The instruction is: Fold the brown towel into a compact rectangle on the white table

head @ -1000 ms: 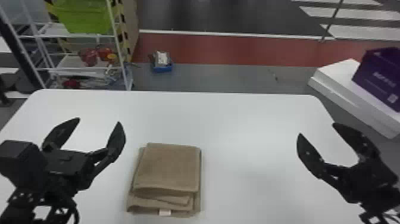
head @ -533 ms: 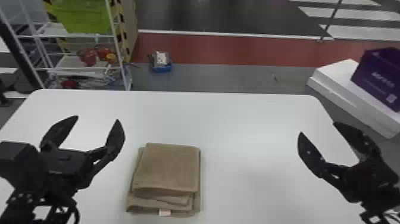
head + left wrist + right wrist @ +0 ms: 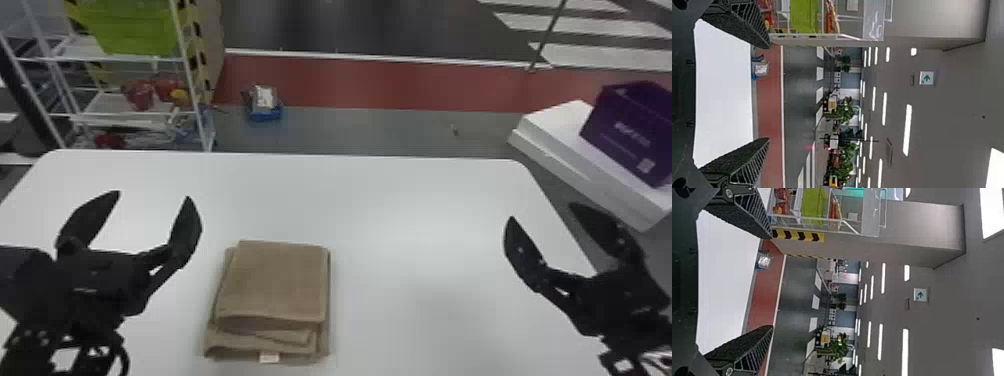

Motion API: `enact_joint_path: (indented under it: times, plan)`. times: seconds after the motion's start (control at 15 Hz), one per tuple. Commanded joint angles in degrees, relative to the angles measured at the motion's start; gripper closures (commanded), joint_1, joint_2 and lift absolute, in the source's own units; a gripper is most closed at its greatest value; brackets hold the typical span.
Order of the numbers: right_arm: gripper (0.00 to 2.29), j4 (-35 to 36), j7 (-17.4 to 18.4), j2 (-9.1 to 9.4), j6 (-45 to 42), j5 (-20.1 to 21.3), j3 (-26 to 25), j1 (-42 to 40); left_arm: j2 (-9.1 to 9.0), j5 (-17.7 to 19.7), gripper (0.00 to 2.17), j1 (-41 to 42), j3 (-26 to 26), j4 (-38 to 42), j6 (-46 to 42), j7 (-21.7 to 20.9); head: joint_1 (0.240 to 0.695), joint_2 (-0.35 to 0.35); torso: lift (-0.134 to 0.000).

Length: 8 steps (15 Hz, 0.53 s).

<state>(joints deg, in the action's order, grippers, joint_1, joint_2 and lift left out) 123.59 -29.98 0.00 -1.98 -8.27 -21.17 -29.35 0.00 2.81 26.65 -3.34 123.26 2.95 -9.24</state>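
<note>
Evidently folded: brown towel (image 3: 275,285), stacked rough rectangle, lower layers jutting at near edge, pale tag (image 3: 269,357) there | on white surface (image 3: 425,240), nearer left hand (image 3: 153,196) than right hand (image 3: 542,212) | both spread wide, empty

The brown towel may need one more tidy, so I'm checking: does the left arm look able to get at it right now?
Probably yes: the left gripper hovers open and without a load just to the left of the brown towel, and nothing visible stands between them.
</note>
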Motion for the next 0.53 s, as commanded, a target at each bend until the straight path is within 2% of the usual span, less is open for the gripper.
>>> enact_joint_path:
  times: [0.0,0.27,0.47]
  plan:
    - [0.08,-0.2,1.1,0.05,-0.5,0.0,0.4,0.0,0.00,0.1,0.06,0.0,0.0,-0.4,-0.2,-0.3,0.695,-0.105,-0.123]
    - [0.08,-0.1,3.4,0.05,0.2,0.5,1.0,0.0,0.09,0.3,0.06,0.5,0.2,-0.2,-0.2,-1.8,0.695,-0.117,-0.123]
    - [0.08,0.0,3.4,0.05,0.7,1.4,1.7,0.0,0.26,0.4,0.06,0.5,0.7,-0.1,-0.2,-1.9,0.695,-0.122,-0.123]
